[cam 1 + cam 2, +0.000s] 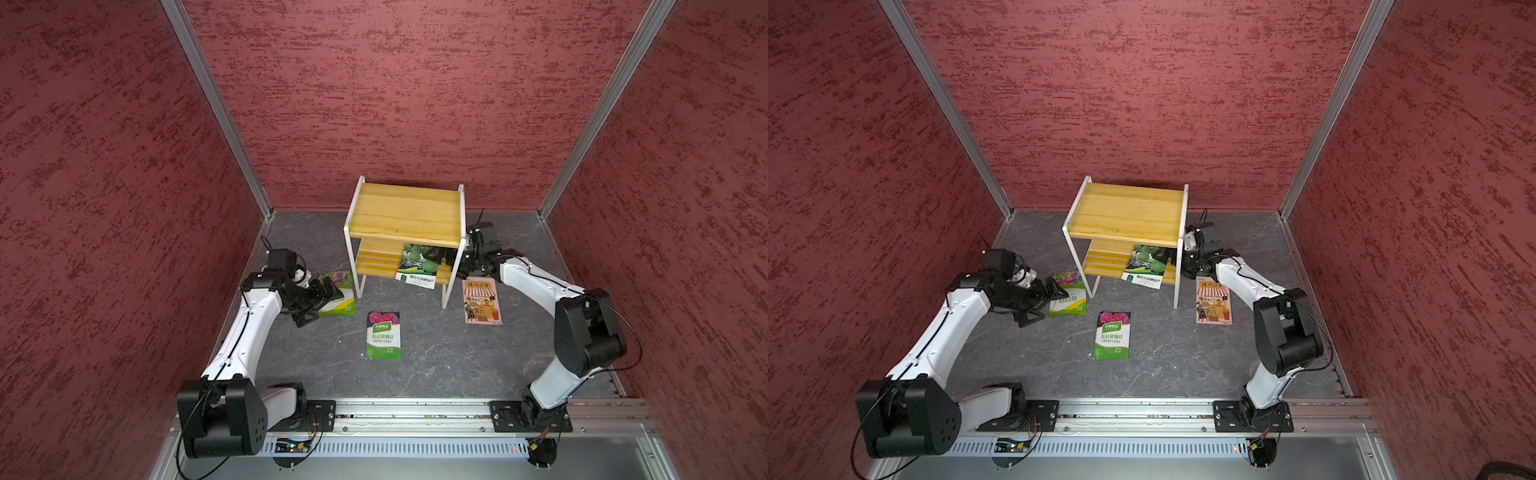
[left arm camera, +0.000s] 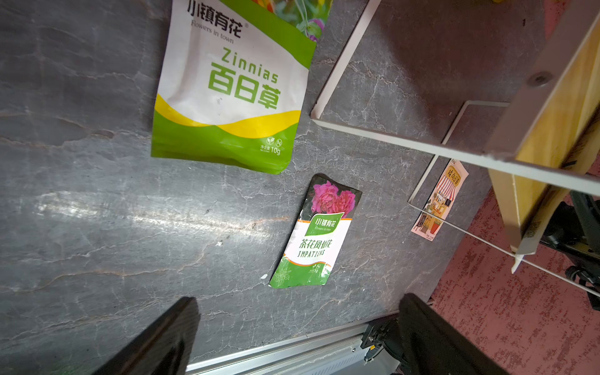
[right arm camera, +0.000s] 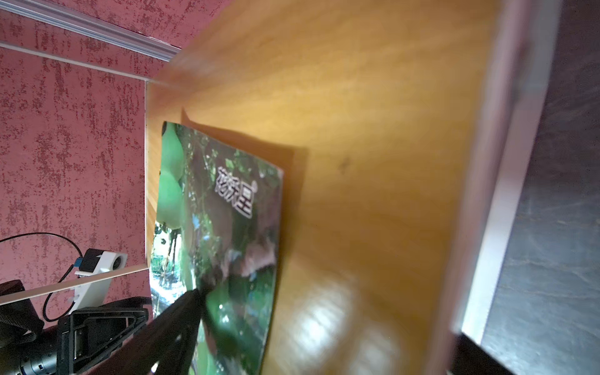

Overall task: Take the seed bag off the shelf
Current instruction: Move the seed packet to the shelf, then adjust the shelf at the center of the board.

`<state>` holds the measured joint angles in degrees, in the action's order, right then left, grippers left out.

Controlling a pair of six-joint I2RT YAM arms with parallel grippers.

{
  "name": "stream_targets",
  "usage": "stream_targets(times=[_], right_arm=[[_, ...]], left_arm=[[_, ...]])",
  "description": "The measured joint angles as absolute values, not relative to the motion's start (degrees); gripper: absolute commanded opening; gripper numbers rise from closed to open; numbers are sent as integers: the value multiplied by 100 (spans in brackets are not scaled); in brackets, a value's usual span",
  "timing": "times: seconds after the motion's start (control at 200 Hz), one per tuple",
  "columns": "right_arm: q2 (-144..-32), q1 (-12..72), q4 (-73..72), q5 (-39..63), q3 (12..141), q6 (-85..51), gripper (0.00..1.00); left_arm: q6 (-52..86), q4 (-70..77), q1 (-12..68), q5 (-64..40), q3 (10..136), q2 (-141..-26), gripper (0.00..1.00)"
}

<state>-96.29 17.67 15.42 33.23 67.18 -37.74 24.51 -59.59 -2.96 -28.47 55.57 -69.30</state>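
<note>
Right gripper spread wide beside the shelf, holding nothing — the seed bag lies on the lower board, overhanging its front edge, so I reckon the whole removal is left to do.

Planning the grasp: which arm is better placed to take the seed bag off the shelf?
Right. The right end effector, open, is at the shelf, by the seed bag. The left end effector is by the Zinnias packet.
</note>
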Motion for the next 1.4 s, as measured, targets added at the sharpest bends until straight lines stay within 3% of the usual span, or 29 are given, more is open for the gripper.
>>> stream_targets(times=[0.431,0.646,0.847,0.947,1.132,1.403], right_arm=[[-8541,1328,1809,3170,6471,-4316,98],[-6528,1044,2464,2615,5413,-4838,98],[-4244,1140,2749,2355,3946,-5979,98],[-3621,1347,2899,2329,3437,-6458,98],[-3719,1828,2871,2351,3361,-6818,98],[-5164,2777,2126,2182,3736,-6904,98]], left_arm=[[2370,-5955,-322,-2912,5557,-6930,100],[2362,-5929,-333,-2965,5553,-6930,100],[2370,-5846,-344,-2993,5476,-6930,100],[2373,-5806,-349,-2998,5426,-6932,100],[2421,-5693,-349,-3000,5345,-6947,100],[2484,-5688,-346,-2993,5334,-6989,100]])
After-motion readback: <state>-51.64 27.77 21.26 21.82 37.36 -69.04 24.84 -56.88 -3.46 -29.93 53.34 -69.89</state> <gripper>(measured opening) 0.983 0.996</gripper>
